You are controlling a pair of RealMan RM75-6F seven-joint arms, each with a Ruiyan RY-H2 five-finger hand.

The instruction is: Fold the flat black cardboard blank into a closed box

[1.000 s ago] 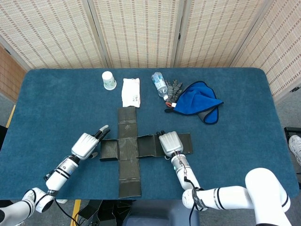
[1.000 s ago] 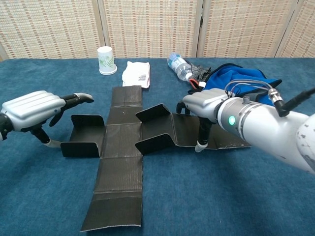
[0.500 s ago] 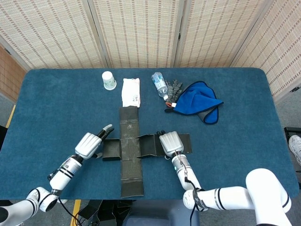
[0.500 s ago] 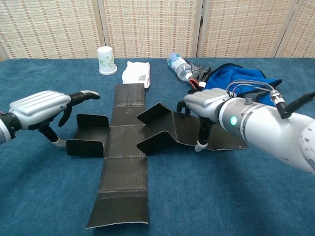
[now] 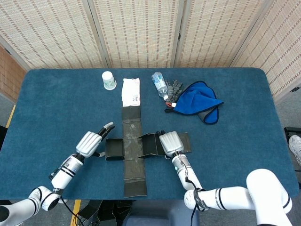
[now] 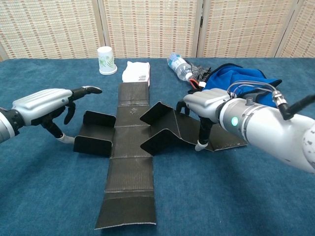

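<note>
The black cardboard blank (image 6: 129, 147) lay cross-shaped on the blue counter (image 6: 44, 196), side panels half raised. The right hand (image 6: 204, 105) pressed fingers on its right panel; the left hand (image 6: 47, 101) pushed its thumb against the left panel, fingers apart, empty. An uneven push could slide the blank or let panels spring flat.

The cardboard blank (image 5: 132, 150) is matt black against the deep teal-blue bench (image 5: 56, 108). A bright blue cloth (image 5: 197, 101) lies by dark patterned gloves (image 5: 174, 88). The paper cup (image 5: 108, 80) is white with green print, the packet (image 5: 130, 91) white.
</note>
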